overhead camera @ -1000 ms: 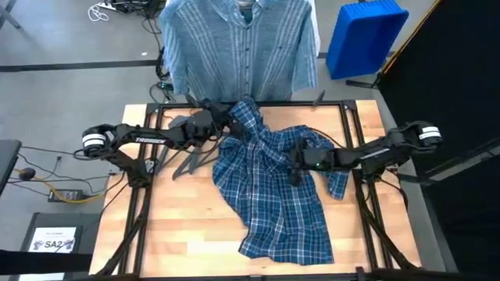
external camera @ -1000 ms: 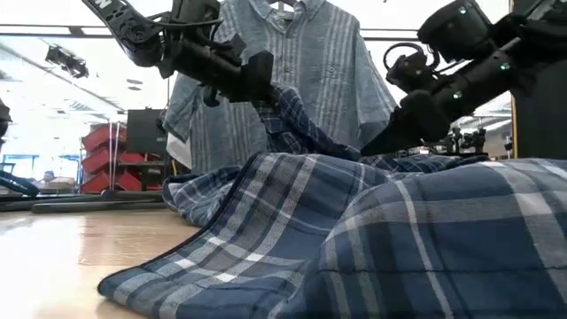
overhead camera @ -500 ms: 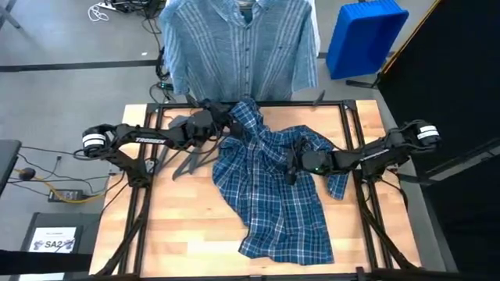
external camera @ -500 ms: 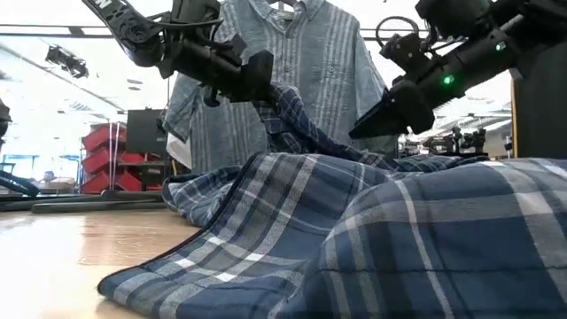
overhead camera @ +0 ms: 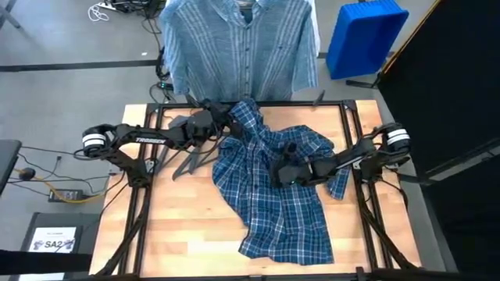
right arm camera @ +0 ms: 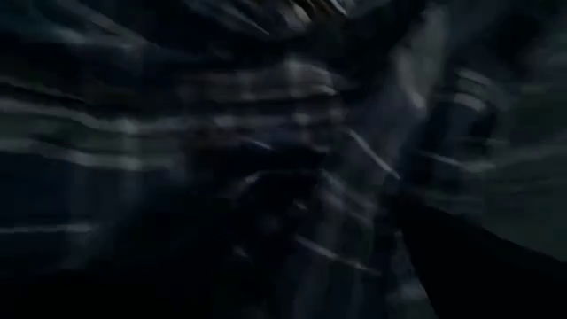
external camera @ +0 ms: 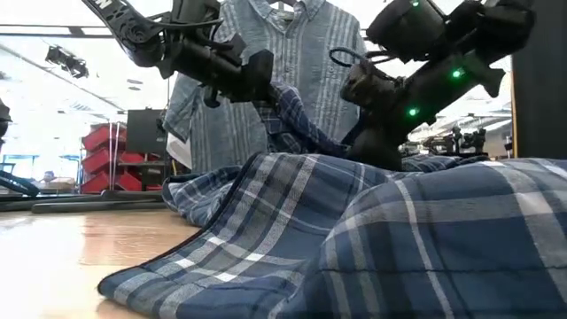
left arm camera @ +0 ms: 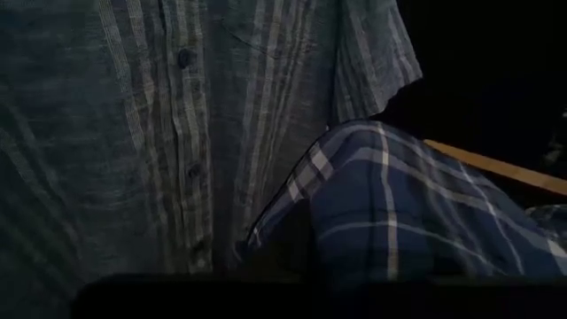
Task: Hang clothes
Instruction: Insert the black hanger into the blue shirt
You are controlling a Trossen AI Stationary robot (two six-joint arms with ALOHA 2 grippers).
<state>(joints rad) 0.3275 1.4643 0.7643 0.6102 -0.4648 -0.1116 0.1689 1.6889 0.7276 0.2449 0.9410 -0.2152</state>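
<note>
The left hand (overhead camera: 227,129) sits at the far left part of the plaid shirt (overhead camera: 273,195), clamped on a raised fold of its cloth near the collar end; in the low view that fold is drawn up off the surface (overhead camera: 180,226) to the hand (external camera: 263,78), and the rest of the shirt (external camera: 354,239) slopes down from there. The right hand (overhead camera: 278,172) is down on the middle of the same shirt, pressed into the crumpled cloth, with the shirt spreading out on every side of it; whether its fingers are open or closed I cannot tell, since its own wrist view shows only blurred plaid cloth (right arm camera: 266,159) close up. The plaid shirt lies across the centre and right of the surface, its tail reaching the near edge. Just left of the left hand, a dark hanger (overhead camera: 187,160) lies on the surface. Beyond the far edge, the striped shirt (overhead camera: 238,47) hangs buttoned, facing the surface. To its right stands a blue bin (overhead camera: 364,35).
</note>
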